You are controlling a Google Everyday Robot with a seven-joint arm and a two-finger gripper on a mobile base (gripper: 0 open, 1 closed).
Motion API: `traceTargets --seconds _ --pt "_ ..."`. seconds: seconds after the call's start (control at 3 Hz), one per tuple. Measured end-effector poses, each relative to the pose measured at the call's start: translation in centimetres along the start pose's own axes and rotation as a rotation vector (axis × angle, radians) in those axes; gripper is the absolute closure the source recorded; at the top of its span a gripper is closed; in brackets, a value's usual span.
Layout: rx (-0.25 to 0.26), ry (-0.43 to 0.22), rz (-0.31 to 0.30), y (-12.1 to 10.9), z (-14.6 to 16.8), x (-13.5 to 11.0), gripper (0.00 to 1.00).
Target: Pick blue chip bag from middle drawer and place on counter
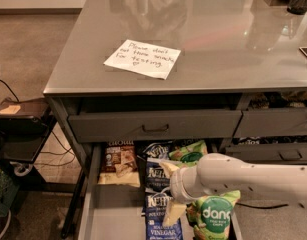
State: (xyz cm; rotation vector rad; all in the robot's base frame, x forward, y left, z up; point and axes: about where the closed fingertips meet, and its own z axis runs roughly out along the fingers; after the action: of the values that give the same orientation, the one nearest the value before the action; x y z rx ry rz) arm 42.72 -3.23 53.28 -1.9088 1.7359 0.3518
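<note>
Camera view cuts off a good deal. The white arm [253,176] comes in from the right edge with its base out of sight. The bottom edge slices through the open middle drawer [100,219] and whatever lies at its front.

Three blue Kettle chip bags lie in a column in that drawer. The rearmost Kettle bag [155,150] is partly tucked under the closed upper drawer front [155,126]. The middle Kettle bag [153,176] has its right side covered by the wrist. The front Kettle bag [160,226] shows "VINEGAR" just before the frame ends.

A brown-and-white snack bag [118,164] lies to their left. One green dang bag [190,153] peeks out behind the arm, and another green dang bag [213,216] lies under it. The drawers on the right [288,154] are too dark to read.

The arm reaches roughly level, leftward and low across the drawer. The gripper [164,194] sits at its left end over the Kettle column. Its two pale fingers [173,168] are spread wide, one toward the drawer's back and one toward its front, and they clasp nothing. Whether they touch the bags cannot be told.

The glossy grey bench [233,49] above carries a white handwritten note [143,59].
</note>
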Motion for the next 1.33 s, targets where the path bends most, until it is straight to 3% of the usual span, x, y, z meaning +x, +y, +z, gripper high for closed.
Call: traceTargets --seconds 0.33,0.67,1.33 --pt "-0.015 0.022 0.034 -0.3 2.0 1.6 0.04" --pt "-0.036 0.049 0.066 -0.4 3.6 3.1 0.17" --pt "-0.091 0.084 0.114 0.2 6.4 5.5 0.19"
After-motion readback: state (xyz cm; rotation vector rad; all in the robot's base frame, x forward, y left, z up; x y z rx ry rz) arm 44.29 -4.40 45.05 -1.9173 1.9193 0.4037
